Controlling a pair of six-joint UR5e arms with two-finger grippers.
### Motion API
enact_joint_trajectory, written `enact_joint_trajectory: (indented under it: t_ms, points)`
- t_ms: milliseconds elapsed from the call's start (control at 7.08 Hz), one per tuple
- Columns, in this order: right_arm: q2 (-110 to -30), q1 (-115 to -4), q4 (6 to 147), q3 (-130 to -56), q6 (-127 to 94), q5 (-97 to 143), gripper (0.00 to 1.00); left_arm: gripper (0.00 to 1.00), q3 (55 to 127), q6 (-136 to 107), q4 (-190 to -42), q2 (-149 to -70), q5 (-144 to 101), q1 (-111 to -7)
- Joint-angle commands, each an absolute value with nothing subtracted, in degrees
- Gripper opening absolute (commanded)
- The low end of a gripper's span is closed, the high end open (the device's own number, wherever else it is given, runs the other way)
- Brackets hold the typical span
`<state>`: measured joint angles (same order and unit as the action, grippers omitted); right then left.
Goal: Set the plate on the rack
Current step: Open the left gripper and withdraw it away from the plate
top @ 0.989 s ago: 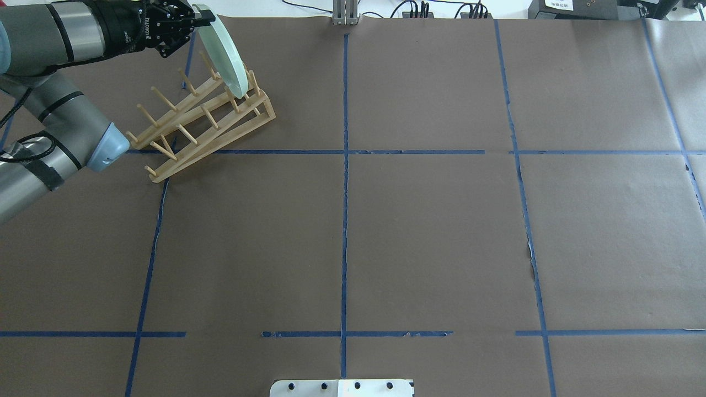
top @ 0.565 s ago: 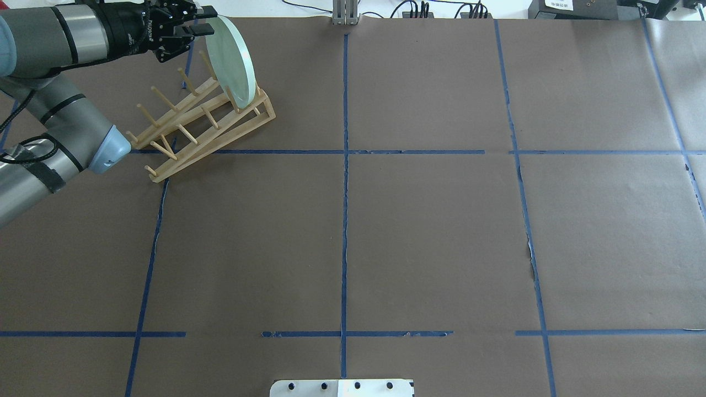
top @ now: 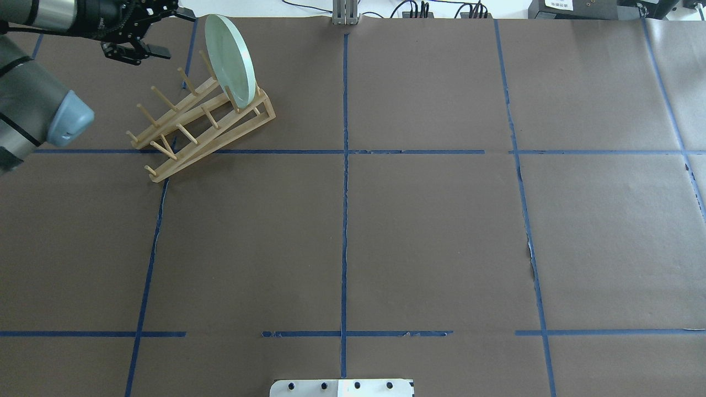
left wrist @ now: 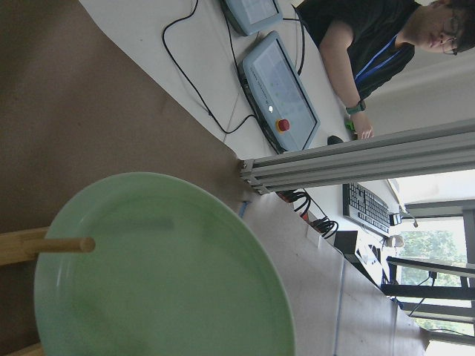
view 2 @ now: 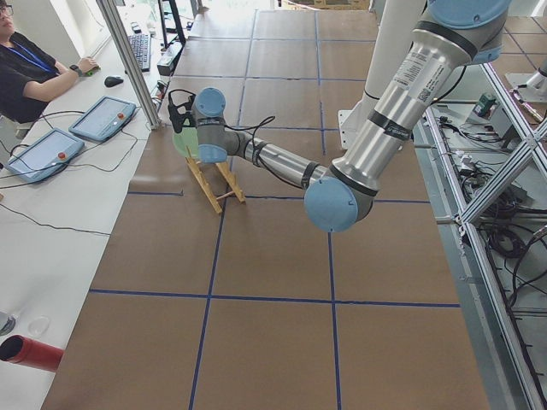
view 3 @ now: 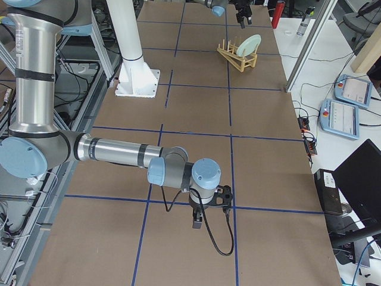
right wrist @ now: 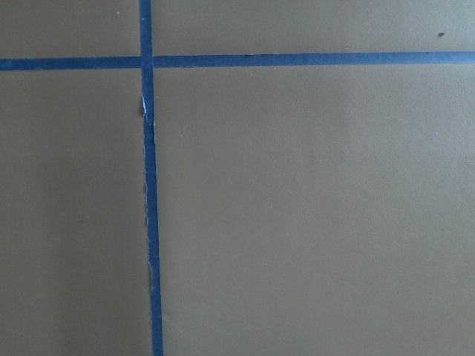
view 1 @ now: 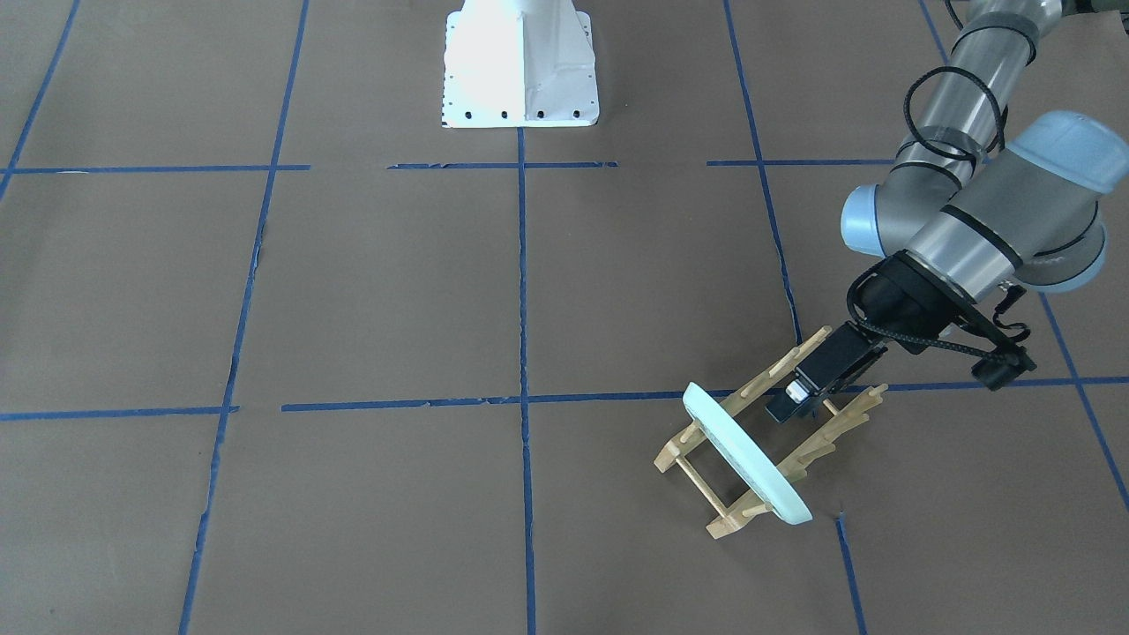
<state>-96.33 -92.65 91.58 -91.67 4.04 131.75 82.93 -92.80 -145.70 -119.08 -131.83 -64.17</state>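
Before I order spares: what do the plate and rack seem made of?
Plate: pale mint green, smooth with a soft sheen. It looks like glazed ceramic or glass, though hard plastic cannot be ruled out. Rack: light, matte, unpainted-looking wood, with round dowel pegs set in flat rails.

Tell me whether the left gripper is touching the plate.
Apart. The front-facing view shows a gap, crossed by pegs of the rack, between the open left gripper and the plate.
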Motion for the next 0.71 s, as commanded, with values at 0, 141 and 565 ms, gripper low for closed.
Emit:
enact_joint_trajectory:
  t_ms: [0, 141, 565]
  points:
    - [-96.3, -92.7, 91.6, -91.7, 4.0, 131.7, 1.0, 1.0, 94.9, -64.1, -116.8, -111.8, -137.2, -67.8]
    - [-96.3, -92.7, 91.6, -91.7, 4.0, 131.7, 1.0, 1.0, 98.6, -47.2, -102.7, -109.7, -136.6, -71.5]
    - [-96.3, -92.6, 91.6, -91.7, 4.0, 131.7, 1.0, 1.0, 98.8, 4.4, -79.4, -102.6, -129.9, -86.7]
